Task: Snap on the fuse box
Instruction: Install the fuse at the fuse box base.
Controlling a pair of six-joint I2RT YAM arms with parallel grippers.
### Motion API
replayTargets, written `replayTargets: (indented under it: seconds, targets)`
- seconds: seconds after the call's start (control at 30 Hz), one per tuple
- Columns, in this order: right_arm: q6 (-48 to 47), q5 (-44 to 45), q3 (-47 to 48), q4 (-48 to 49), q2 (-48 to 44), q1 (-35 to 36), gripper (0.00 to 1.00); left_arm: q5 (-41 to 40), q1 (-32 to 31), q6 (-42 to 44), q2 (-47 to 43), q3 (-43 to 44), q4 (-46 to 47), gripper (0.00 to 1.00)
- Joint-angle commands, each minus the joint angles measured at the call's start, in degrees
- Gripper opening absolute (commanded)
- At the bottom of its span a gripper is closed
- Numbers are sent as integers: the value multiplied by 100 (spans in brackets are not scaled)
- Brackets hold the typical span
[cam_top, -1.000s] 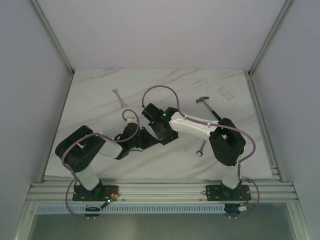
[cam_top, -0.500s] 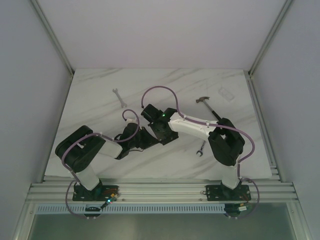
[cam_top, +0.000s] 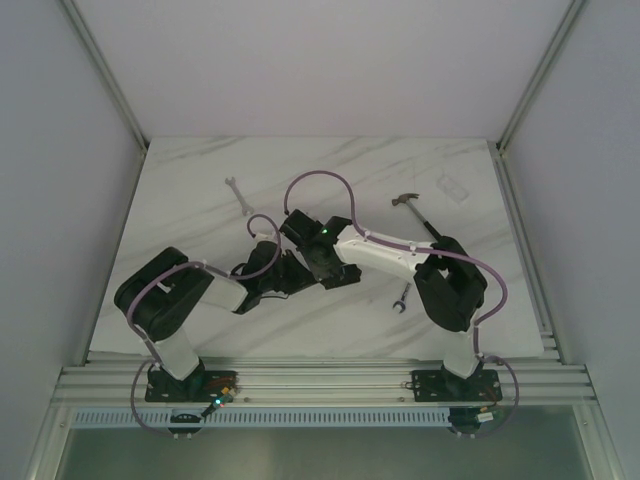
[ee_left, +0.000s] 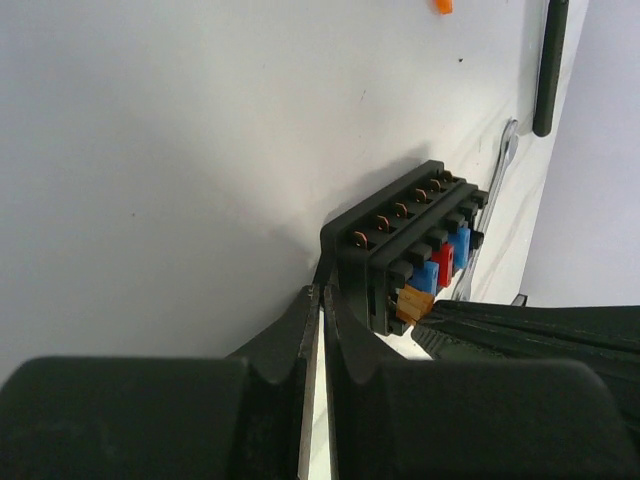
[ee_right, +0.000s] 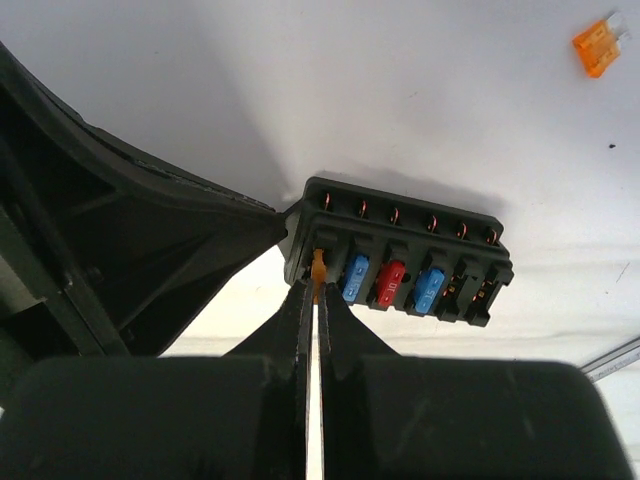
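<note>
We saw left jaws nearly closed, pinching fuse box [ee_right: 400, 235] end rim; right jaws closed on orange fuse [ee_right: 319, 268] in end slot; loose fuse [ee_right: 597, 47] at 1 o'clock of box.

Probably a robotics lab's test booth: a marble-patterned table [cam_top: 190, 180] is boxed in by plain pale walls [cam_top: 60, 200]. Aluminium rails [cam_top: 320, 380] along the bottom of the frame carry two bolted-down robot arms [cam_top: 165, 300]. A wrench [cam_top: 238, 196] and a hammer [cam_top: 420, 215] lie loose above centre.
</note>
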Motion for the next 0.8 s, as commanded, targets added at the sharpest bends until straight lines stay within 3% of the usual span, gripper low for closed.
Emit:
replayTargets:
  seconds: [0.0, 0.77]
  targets:
    - [415, 4, 146, -334, 204, 68, 0, -328, 128, 270, 361, 58, -623, 14]
    - [1270, 244, 62, -553, 373, 69, 0, -228, 61, 147, 338, 40, -612, 14]
